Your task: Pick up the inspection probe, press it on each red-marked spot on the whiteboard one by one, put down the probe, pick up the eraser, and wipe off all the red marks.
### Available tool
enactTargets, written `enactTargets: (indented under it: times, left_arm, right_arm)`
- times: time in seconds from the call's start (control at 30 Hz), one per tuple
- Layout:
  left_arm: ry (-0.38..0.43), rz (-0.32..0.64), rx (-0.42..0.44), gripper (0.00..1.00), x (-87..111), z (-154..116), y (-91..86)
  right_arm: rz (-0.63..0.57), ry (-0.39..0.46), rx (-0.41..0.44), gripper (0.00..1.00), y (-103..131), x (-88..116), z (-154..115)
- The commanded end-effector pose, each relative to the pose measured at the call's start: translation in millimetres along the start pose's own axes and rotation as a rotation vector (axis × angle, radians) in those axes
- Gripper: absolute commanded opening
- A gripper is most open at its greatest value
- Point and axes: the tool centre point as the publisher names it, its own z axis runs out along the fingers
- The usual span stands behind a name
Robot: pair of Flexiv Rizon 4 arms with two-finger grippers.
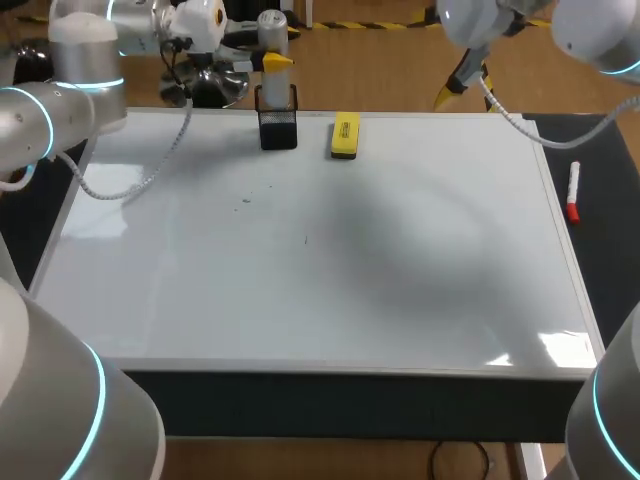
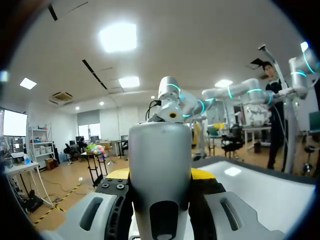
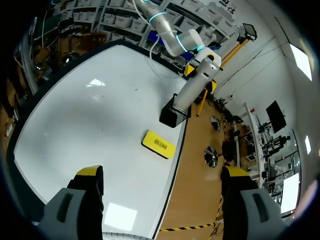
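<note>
The grey cylindrical probe (image 1: 271,28) stands upright over the black mesh holder (image 1: 277,127) at the whiteboard's far edge, with my left gripper (image 1: 272,61) shut on it. In the left wrist view the probe (image 2: 160,165) fills the gap between the yellow-tipped fingers (image 2: 119,173). In the right wrist view the probe's (image 3: 192,90) lower end reaches the holder (image 3: 171,116). The yellow eraser (image 1: 345,135) lies flat just right of the holder. My right gripper (image 1: 452,85) hangs open and empty beyond the board's far right edge, with the eraser (image 3: 159,144) ahead of it. I see only faint dark specks on the whiteboard (image 1: 400,260), no red marks.
A red-capped marker (image 1: 573,190) lies on the dark table surface right of the whiteboard. The left arm's white cable (image 1: 150,170) drapes over the board's far left corner.
</note>
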Motion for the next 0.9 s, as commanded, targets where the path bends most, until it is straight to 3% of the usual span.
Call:
enactTargets:
  times: [0.03, 0.57, 0.9]
  left_arm:
    - [-0.008, -0.001, 0.017, 0.00, -4.5, -1, 13.1]
    - [-0.036, -0.006, -0.003, 0.00, -7.4, -1, 60.9]
    - [-0.050, -0.008, 0.007, 0.00, -7.5, -4, 74.5]
  right_arm:
    - [-0.001, 0.004, 0.003, 1.00, 0, 0, 0]
    - [-0.001, 0.004, 0.003, 1.00, 0, 0, 0]
    - [-0.001, 0.004, 0.003, 1.00, 0, 0, 0]
